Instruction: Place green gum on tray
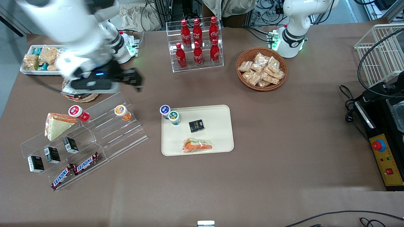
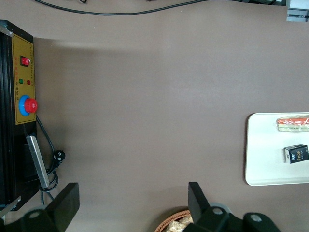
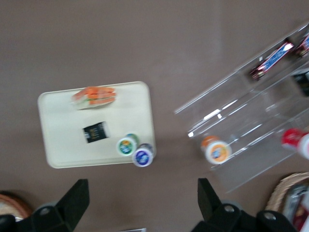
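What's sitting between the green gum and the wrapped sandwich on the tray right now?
The small black box lies on the tray between the green gum and the wrapped sandwich, clearest in the front view. The open gripper is above the table beside the acrylic rack.

You see the green gum (image 1: 174, 117) with its green-and-white lid on the cream tray (image 1: 221, 112), a purple-lidded bottle (image 1: 165, 110) touching it, an orange-lidded bottle (image 1: 122, 112) on the clear rack (image 1: 120, 138), and the black gripper (image 1: 139, 82) above the brown table (image 1: 284, 157).
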Motion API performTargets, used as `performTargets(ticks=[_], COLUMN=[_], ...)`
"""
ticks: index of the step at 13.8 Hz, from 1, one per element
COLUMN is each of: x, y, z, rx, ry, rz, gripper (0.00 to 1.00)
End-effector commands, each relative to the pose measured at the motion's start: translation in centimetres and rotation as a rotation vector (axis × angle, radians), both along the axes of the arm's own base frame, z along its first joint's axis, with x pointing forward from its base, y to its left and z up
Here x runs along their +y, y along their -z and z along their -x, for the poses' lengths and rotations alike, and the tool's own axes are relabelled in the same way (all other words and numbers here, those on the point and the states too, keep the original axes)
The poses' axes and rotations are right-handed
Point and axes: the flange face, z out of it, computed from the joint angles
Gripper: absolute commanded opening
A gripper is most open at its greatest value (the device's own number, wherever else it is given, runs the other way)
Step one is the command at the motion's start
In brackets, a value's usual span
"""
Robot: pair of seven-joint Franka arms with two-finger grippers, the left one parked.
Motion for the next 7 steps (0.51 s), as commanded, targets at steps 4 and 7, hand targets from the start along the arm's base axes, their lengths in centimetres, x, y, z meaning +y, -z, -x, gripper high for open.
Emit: performTargets(ticks=[4,7], x=[-17.8,-20.5], y=[-0.4,-0.5], z=[-2.2,-2.4], rx=[0.018,0.017], ry=[-0.098,-0.051], rz=[0.029,0.030], gripper=[1.00,1.00])
